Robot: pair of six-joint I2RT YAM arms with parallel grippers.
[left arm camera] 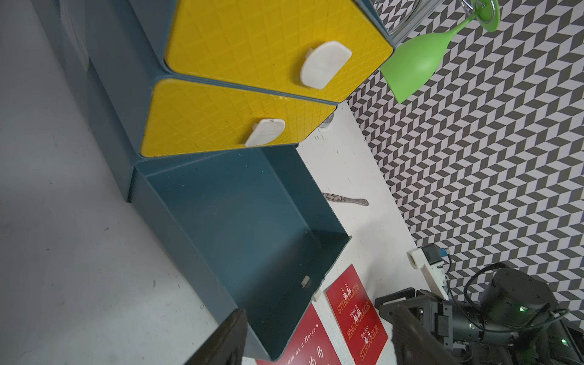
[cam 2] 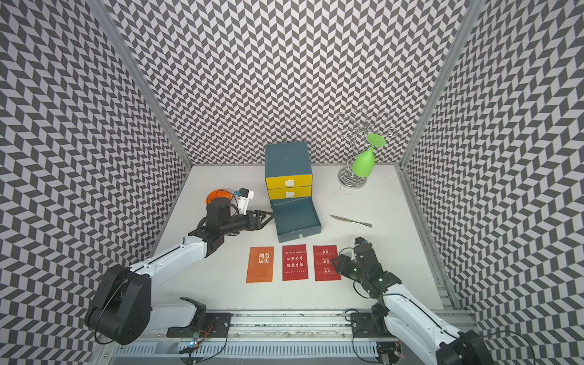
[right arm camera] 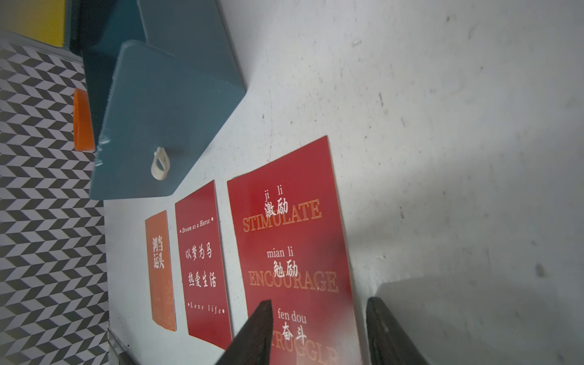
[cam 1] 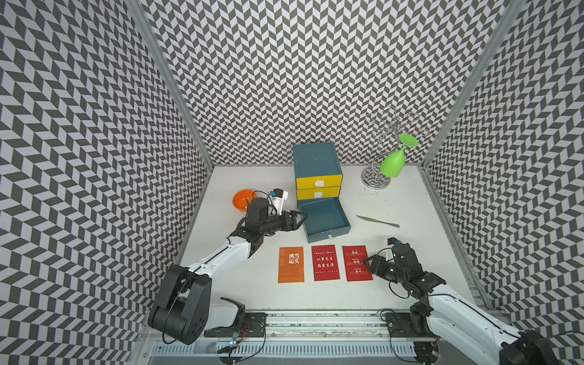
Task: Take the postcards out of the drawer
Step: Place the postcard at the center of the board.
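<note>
Right jaws stand parted, straddling one edge of the flat-lying red postcard (right arm camera: 294, 246).

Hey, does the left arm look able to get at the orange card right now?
Probably yes. The orange card lies flat on bare table near the left arm, nothing between them, and its jaws stand open. Lifting so flat a card may be tricky.

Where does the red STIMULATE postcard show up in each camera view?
Top view: STIMULATE postcard, rightmost of three cards.
Top view: same spot.
Left wrist: postcard by the front of the open teal drawer.
Right wrist: nearest, largest card.
Shared landmark: that drawer.
</note>
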